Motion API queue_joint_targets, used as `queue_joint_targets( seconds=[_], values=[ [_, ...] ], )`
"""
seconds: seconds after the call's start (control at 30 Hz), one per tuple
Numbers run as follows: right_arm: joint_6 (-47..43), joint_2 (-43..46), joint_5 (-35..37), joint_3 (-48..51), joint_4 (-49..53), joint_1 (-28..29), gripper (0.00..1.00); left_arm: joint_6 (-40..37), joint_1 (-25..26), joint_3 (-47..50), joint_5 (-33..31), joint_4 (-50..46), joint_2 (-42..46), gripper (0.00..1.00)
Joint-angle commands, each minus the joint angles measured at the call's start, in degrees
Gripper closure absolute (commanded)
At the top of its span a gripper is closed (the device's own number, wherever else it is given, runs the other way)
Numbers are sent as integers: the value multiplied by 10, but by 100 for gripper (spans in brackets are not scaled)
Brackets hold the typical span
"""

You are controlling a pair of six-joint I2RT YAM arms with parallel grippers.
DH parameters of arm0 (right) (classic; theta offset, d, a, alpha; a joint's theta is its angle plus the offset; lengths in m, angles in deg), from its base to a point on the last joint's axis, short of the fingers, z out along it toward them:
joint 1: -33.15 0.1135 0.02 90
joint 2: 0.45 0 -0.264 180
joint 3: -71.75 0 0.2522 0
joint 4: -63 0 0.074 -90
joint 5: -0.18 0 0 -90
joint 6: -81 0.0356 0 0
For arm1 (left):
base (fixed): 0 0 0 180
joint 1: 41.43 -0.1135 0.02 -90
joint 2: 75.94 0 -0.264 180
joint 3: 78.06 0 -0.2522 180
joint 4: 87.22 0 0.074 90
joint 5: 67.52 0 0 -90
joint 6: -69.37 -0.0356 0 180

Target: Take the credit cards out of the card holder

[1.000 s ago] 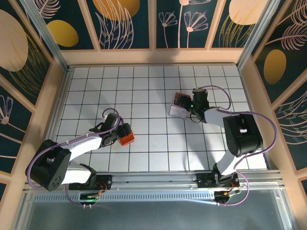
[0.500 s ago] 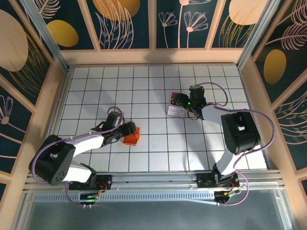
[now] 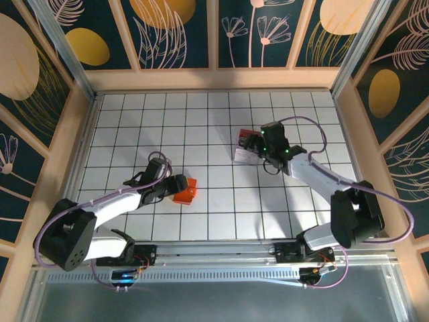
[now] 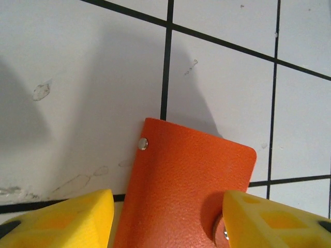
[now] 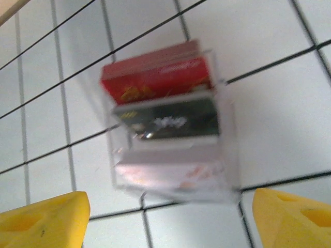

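Observation:
The card holder (image 3: 188, 190), a flat orange-red wallet with metal snaps, lies folded shut on the white tiles left of centre. My left gripper (image 3: 179, 188) reaches it from the left. In the left wrist view the card holder (image 4: 186, 181) sits between the two yellow fingers of the left gripper (image 4: 168, 219); the right finger presses into it by a snap and the left finger meets its other edge. The credit cards are hidden. My right gripper (image 3: 253, 142) hovers open over a clear box, its yellow fingertips (image 5: 46, 217) spread wide with nothing between them.
A clear box (image 5: 170, 134) with red and black contents stands on the tiles right of centre (image 3: 244, 156), just beyond the right gripper (image 5: 168, 209). Wooden walls (image 3: 214, 79) ring the tiled floor. Bare tiles lie between the two arms.
The left gripper has narrowed onto the card holder and nudged it slightly to the right. The right arm's elbow has swung out toward the lower right while its gripper stayed over the clear box.

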Motion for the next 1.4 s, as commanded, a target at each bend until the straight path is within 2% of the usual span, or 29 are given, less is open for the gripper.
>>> queue_joint_targets(
  seconds=[0.0,0.13,0.3,0.37,0.43,0.67,1.13,1.37],
  values=[
    [77,20,-7,27,40,55,19,10,1,17,12,-21,17,46],
    [134,-1,-92,48,-41,128,22,7,1,19,28,-3,4,52],
    [163,-79,-179,44,-162,195,30,7,2,27,44,15,-5,62],
    [156,-117,-200,25,-180,210,36,7,1,32,47,20,-6,66],
    [144,-144,-216,10,-188,217,38,10,1,39,50,27,-4,69],
    [137,-211,-282,-8,-213,224,49,17,1,50,61,48,-4,75],
    [121,-280,-326,-43,-204,239,56,35,1,65,77,88,-15,80],
    [116,-278,-285,-58,-126,240,56,37,1,68,77,90,-16,82]
  ],
)
